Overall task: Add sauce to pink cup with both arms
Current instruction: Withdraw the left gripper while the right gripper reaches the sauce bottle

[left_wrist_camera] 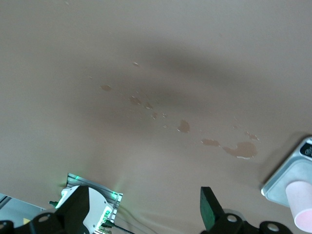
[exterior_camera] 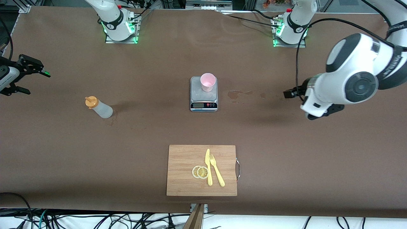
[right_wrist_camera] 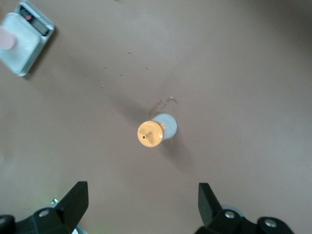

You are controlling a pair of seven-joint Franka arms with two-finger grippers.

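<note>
Brown covering stretches across the whole bench (exterior_camera: 63, 152), with both arms drawn back to its ends and nothing yet in hand. At centre frame, the pink cup (exterior_camera: 208, 81) stands upright on a grey kitchen scale (exterior_camera: 203, 101). The sauce bottle (exterior_camera: 99, 107) stands alone at left of centre, toward the right arm's end, well apart from the cup. A wooden cutting board (exterior_camera: 178, 171) at bottom centre carries a yellow knife (exterior_camera: 208, 167), a yellow fork (exterior_camera: 217, 170) and two lemon slices (exterior_camera: 200, 172).

The right gripper (exterior_camera: 33, 68) hangs at the frame's left edge with its jaws apart and empty; its wrist view looks straight down on the bottle's orange cap (right_wrist_camera: 150, 133). The left gripper (exterior_camera: 291, 93), at right of frame, hovers with jaws apart over stains (exterior_camera: 235, 94) on the covering beside the scale.

The chief risk looks to be the light cup: a nudge from either gripper, or a bottle tip knocking its rim, could tip it off the scale. A slim bottle could topple if one finger strikes first, and squeezing too hard in the grasp could spurt sauce before it reaches the cup. Two arms meeting over one small cup could also collide.

Open bench surrounds the bottle on all sides, and the path from it to the scale is bare. The board lies low in frame, clear of that route.
</note>
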